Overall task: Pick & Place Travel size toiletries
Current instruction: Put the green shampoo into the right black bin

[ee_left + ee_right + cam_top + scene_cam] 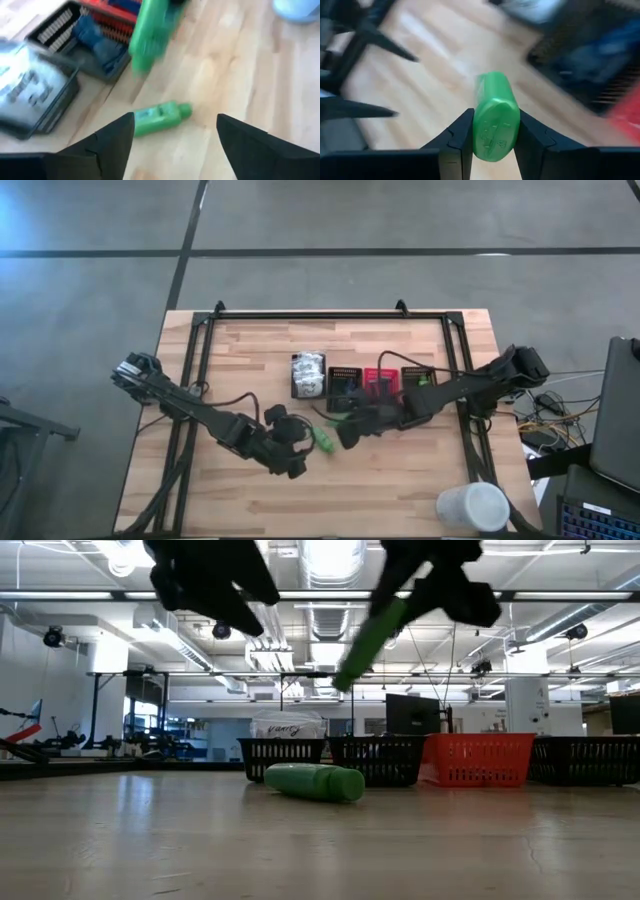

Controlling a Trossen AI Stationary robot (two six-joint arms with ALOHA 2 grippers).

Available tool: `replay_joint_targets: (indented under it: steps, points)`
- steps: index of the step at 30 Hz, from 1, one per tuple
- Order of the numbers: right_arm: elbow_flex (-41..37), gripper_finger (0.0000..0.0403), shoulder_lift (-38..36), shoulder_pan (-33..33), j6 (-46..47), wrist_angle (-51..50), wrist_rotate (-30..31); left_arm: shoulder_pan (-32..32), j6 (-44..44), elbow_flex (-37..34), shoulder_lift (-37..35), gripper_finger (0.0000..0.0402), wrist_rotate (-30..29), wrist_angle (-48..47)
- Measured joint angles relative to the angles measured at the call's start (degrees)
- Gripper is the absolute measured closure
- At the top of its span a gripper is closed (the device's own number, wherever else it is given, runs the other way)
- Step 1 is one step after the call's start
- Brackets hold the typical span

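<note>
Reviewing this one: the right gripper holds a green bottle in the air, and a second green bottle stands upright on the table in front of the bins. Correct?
Not quite. The second green bottle lies on its side on the table, as the low view shows. The rest holds: the right gripper is shut on the other green bottle, held in the air, with the bins behind.

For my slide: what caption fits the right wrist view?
Right hand grips a green bottle above the wooden table.
</note>
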Motion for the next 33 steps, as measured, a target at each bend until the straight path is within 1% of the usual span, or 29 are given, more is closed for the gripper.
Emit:
replay_joint_targets:
  steps: [3, 6, 10, 12, 14, 18, 25, 28, 33]
  points:
    - [0.0, 0.0303, -2.7, 0.5, 2.2, -9.6, 4.9, -0.6, -2.0, 0.0, 0.0, 0.0106, 0.0, -2.1]
    - [0.0, 0.0303, -6.1, 1.6, 7.1, -20.8, 11.0, -1.2, -2.5, 0.0, 0.0, 0.0104, 0.0, -2.8]
    - [0.0, 0.0303, -11.0, 4.6, 19.7, -37.3, 18.1, -1.4, -3.2, 0.0, 0.0, 0.0107, -0.2, -3.2]
    - [-0.6, 0.0303, -13.5, 6.1, 26.8, -43.9, 19.5, -1.4, -3.7, -0.1, 0.0, 0.0108, -0.5, -3.4]
    - [-1.9, 0.0303, -15.2, 6.9, 31.8, -48.5, 19.5, -1.4, -4.2, -0.4, 0.0, 0.0108, -1.4, -3.3]
    - [-7.4, 0.0303, -17.1, 7.1, 36.4, -49.5, 19.2, -1.3, -5.1, -0.8, 0.0, 0.0108, -2.2, -3.5]
    - [-18.9, 0.0303, -16.2, 4.9, 46.3, -49.4, 19.0, -1.2, -6.4, -0.9, 0.0, 0.0108, -2.2, -3.4]
    - [-22.0, 0.0303, -16.6, 3.6, 46.8, -47.7, 18.9, -1.2, -7.2, -0.9, 0.0, 0.0108, -2.2, -3.4]
    - [-25.9, 0.0294, -17.4, 0.9, 42.1, -41.2, 18.8, -1.2, -8.1, -0.9, 0.0, 0.0108, -2.1, -3.4]
